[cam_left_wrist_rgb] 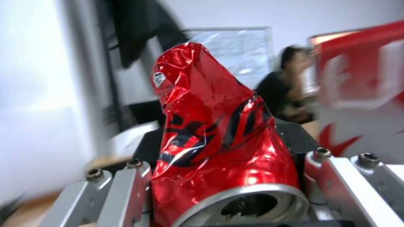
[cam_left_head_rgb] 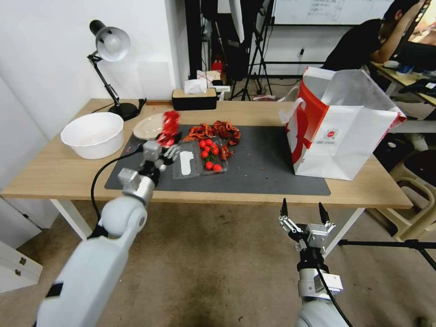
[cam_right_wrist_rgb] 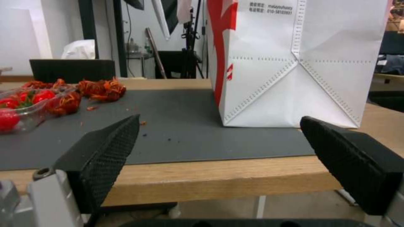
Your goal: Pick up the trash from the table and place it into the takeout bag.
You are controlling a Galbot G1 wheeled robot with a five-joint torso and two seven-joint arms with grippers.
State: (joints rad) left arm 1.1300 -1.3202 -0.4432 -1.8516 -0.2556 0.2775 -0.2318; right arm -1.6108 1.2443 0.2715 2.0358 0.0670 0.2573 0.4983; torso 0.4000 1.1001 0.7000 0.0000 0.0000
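Item: crushed red can (cam_left_head_rgb: 169, 127), base cut off in my wrist view, pinched in left gripper (cam_left_head_rgb: 162, 147), rising toward 12 o'clock; right gripper (cam_left_head_rgb: 303, 210) spread.

You'll see glossy, creased red metal on the crushed can (cam_left_wrist_rgb: 214, 132), clamped in the left gripper (cam_left_head_rgb: 164, 146) of bare silvery metal. The table (cam_left_head_rgb: 54, 175) is matt light wood, its mat (cam_right_wrist_rgb: 185, 126) dull grey. The right gripper's pads (cam_right_wrist_rgb: 105, 157) look rough black rubber.

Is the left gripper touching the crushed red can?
Touching. In the left wrist view the crushed red can sits clamped between the left gripper's metal fingers.
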